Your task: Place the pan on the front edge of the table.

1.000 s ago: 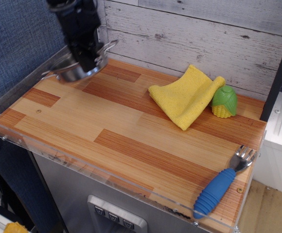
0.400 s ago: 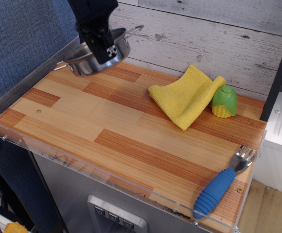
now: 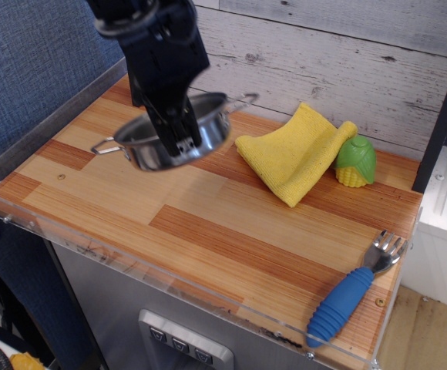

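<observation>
The pan is now hanging over the middle-left of the bench, having travelled from the back left corner toward the front and right over the last second. The black arm is reaching down from the top of the view, tilted slightly, and its pincer is clamping the near rim of the pan, one finger inside the bowl and one outside. The pan is tilting, its right wire handle higher than the left one, and it appears to be held clear of the wood. Nothing else is shifting. A folded yellow cloth is lying toward the back right, with a green and yellow toy corn touching its right edge. A fork with a blue ribbed handle is lying at the front right corner. The bench is showing striped light and reddish planks with a clear rim and a grey base. Behind it, whitewashed boards are forming the wall, and blue fabric is covering the left side.
</observation>
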Robot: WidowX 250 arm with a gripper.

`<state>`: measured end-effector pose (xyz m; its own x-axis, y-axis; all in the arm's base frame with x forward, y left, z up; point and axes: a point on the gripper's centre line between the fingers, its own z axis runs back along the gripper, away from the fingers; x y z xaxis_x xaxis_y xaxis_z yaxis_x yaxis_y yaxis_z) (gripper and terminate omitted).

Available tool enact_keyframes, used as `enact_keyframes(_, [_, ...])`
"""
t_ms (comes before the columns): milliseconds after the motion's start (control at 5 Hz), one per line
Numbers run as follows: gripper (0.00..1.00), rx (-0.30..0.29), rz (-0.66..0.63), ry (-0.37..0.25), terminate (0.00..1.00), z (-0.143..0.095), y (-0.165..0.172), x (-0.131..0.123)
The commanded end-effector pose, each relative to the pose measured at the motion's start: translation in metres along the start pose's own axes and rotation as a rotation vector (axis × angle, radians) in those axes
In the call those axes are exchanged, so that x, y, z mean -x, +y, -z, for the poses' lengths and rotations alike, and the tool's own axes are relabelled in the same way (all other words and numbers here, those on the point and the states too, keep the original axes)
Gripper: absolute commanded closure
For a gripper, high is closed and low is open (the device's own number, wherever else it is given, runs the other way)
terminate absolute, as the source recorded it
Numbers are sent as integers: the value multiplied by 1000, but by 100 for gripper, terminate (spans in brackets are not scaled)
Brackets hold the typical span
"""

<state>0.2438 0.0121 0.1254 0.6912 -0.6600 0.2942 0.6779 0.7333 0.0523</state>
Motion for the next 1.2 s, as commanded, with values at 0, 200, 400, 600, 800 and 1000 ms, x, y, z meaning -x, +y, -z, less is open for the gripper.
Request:
enact_keyframes(0, [100,-23,80,16,0,15,-24,-3])
enact_keyframes(200, [100,-22,86,44,0,35,-35,-2])
enact_keyframes(400, [100,-28,100,65,0,53,-44,-3])
enact_keyframes(600, [100,-42,96,57,0,68,-48,-6])
enact_keyframes(800, [100,-80,73,32,0,82,-47,-9])
enact_keyframes(1000, [100,-137,41,19,0,87,-41,-12])
